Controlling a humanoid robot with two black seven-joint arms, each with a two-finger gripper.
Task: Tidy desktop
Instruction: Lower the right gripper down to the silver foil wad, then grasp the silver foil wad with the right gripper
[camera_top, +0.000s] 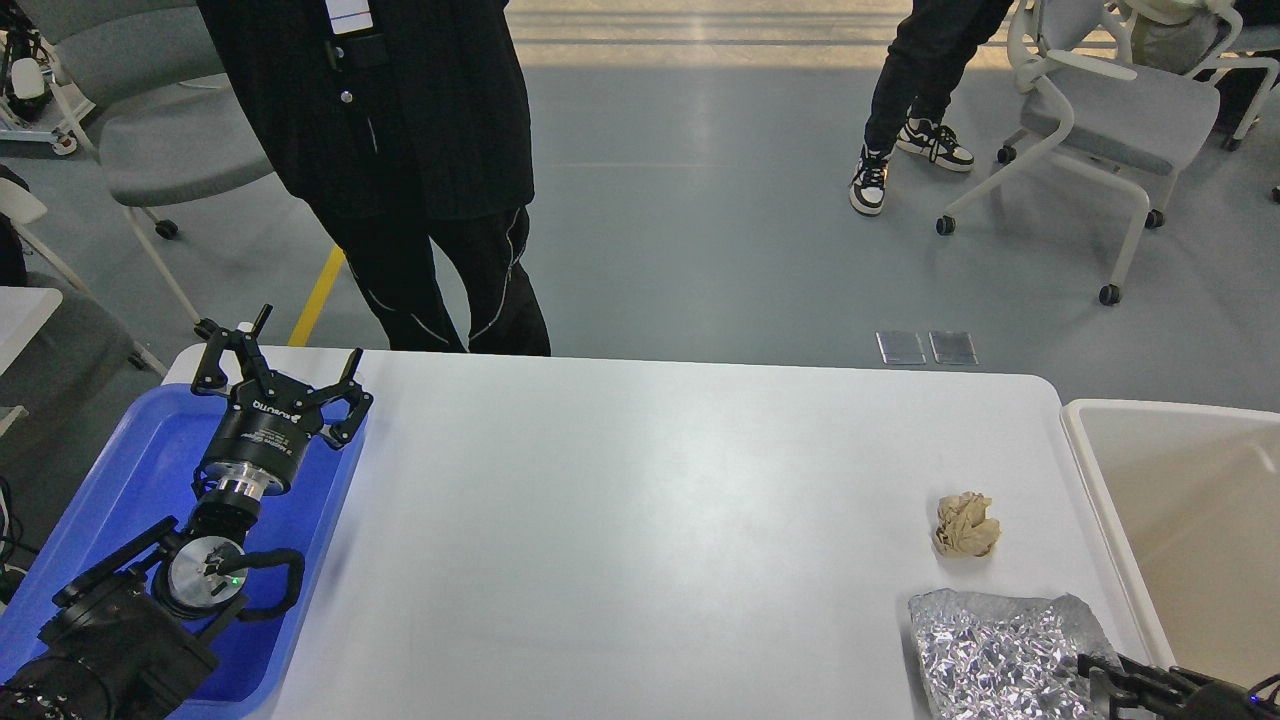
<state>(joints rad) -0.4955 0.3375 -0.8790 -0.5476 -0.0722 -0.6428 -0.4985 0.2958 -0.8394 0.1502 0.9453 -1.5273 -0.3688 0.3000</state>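
The desktop (640, 520) is a large white tabletop with rounded corners. On its right side lie a crumpled brown paper ball (966, 524) and, nearer me, a crinkled silver foil sheet (1005, 655). My left gripper (284, 366) is open and empty, held above the far end of a blue tray (120, 470) at the table's left. My right gripper (1105, 682) only shows as dark fingertips at the bottom right edge, at the foil's near right corner. Its opening cannot be made out.
A beige bin (1085, 440) stands against the table's right edge. A person in black (400, 150) stands close behind the table's far left edge. Another person (915, 90) and wheeled chairs (1110, 110) are farther back on the grey floor.
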